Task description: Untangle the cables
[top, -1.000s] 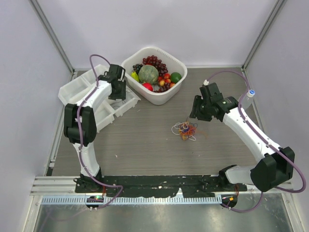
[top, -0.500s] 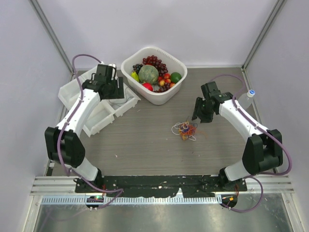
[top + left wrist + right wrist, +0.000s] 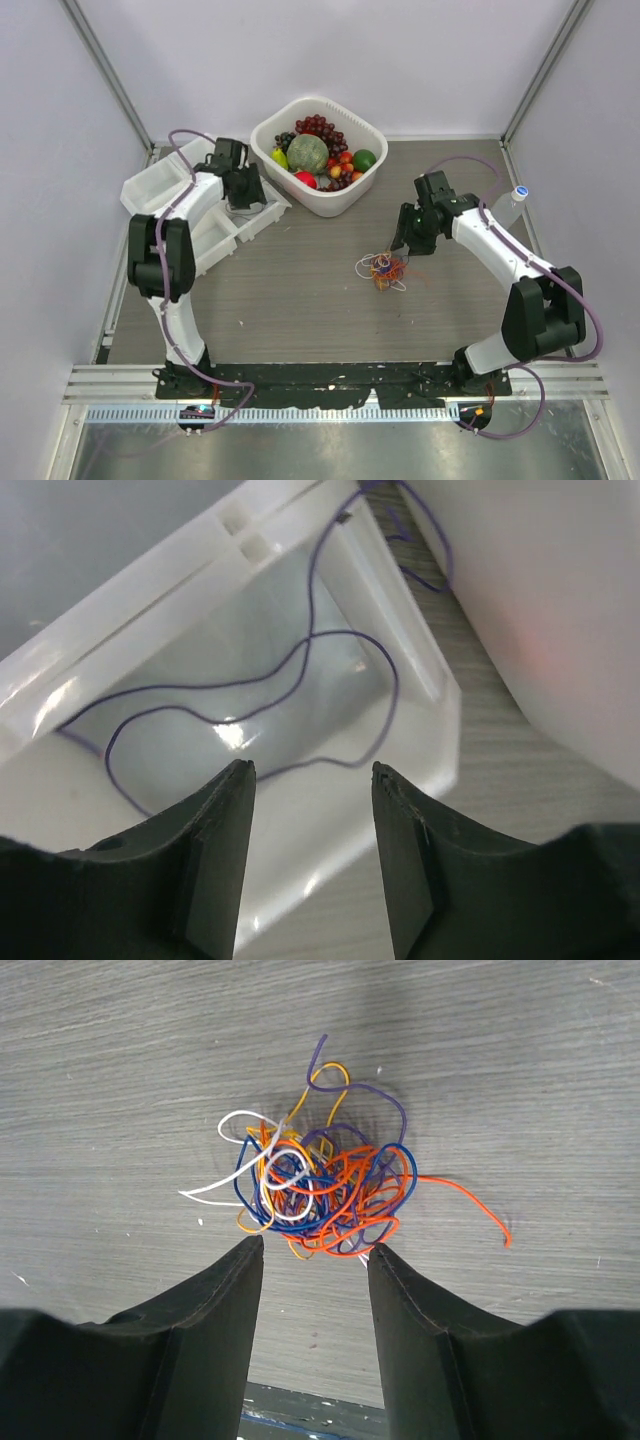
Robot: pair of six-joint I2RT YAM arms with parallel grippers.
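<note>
The cables (image 3: 383, 269) lie in one small tangle of orange, blue, purple, white and yellow wires on the table right of centre. In the right wrist view the tangle (image 3: 320, 1188) sits just beyond my fingertips. My right gripper (image 3: 407, 241) (image 3: 315, 1245) is open and empty, above and just up-right of the tangle. One purple cable (image 3: 311, 600) lies loose in a compartment of the white tray (image 3: 205, 240) (image 3: 440, 695). My left gripper (image 3: 246, 190) (image 3: 312, 768) is open and empty over that compartment.
A white basket (image 3: 333, 204) (image 3: 540, 600) full of fruit stands at the back centre, close to the right of the tray. A small bottle (image 3: 516, 195) stands by the right wall. A black strip (image 3: 300, 1422) runs along the table's near edge.
My left gripper has barely moved over the tray, with its elbow swung back in. My right gripper has edged slightly toward the tangle. The tangle has not moved.
</note>
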